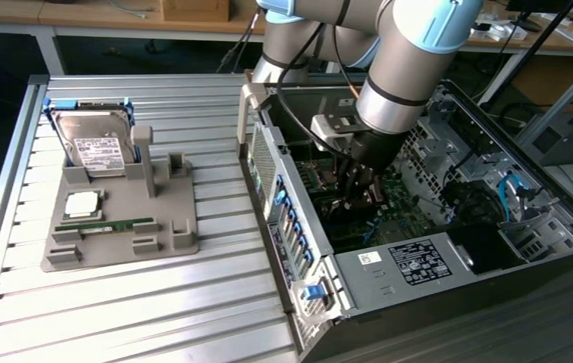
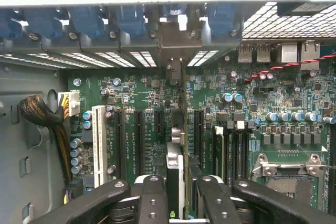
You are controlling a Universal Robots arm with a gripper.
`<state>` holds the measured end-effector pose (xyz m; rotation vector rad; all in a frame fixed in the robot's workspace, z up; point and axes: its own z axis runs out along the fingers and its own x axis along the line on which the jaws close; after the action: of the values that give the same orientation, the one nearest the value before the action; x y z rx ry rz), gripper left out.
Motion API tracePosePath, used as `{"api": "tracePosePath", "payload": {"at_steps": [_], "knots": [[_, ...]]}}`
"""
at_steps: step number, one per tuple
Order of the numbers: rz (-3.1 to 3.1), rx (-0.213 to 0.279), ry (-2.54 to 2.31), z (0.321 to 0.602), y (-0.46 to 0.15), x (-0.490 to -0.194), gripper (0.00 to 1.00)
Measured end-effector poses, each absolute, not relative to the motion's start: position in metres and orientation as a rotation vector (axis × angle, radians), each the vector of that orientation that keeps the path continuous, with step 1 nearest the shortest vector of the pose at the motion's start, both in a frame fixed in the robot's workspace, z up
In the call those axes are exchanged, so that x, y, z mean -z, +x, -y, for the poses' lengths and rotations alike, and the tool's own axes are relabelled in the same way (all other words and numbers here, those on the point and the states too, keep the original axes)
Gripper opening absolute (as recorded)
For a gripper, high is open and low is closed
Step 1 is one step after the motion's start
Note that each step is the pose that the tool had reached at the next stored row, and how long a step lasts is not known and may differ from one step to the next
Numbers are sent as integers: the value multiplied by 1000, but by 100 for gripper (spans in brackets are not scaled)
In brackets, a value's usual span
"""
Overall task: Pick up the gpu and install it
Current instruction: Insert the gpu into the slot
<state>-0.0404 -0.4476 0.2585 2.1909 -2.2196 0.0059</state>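
Observation:
In the wrist view the gpu (image 2: 175,163) is seen edge-on, a thin card standing upright over the green motherboard (image 2: 142,103). My gripper (image 2: 178,203) is shut on it, with one black finger (image 2: 152,198) on each side. The card's silvery end bracket (image 2: 173,38) reaches the rear slot openings of the computer case, and its lower edge sits among the black expansion slots (image 2: 157,129); whether it is seated I cannot tell. In the exterior view my gripper (image 1: 359,193) is deep inside the open case (image 1: 297,227), pointing down at the board.
A grey fixture (image 1: 115,234) on the slatted table holds a hard drive (image 1: 97,147), a processor (image 1: 83,203) and a RAM stick (image 1: 105,224). Inside the case are a cable bundle (image 2: 42,116), a white slot (image 2: 98,140), a processor socket (image 2: 286,174) and blue slot latches (image 2: 84,22).

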Motion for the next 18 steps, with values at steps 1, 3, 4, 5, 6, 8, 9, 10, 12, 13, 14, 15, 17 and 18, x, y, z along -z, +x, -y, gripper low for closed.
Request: {"api": "tracePosePath", "payload": {"at_steps": [1,3,4,5,6,8,9,10,12,13,14,15,17,18], "knots": [[2220,-6,2191,448,-40,-258,27],[2220,-6,2191,448,-40,-258,27],[2220,-6,2191,448,-40,-257,27],[2220,-6,2191,448,-40,-257,27],[2220,-6,2191,448,-40,-257,27],[2220,-6,2191,448,-40,-257,27],[2220,-6,2191,448,-40,-257,27],[2220,-6,2191,448,-40,-256,27],[2220,-6,2191,448,-40,-256,27],[2220,-6,2191,448,-40,-256,27],[2220,-6,2191,448,-40,-256,27],[2220,-6,2191,448,-40,-256,27],[2220,-5,2191,448,-40,-256,27],[2221,-5,2192,447,-40,-256,28]]}}
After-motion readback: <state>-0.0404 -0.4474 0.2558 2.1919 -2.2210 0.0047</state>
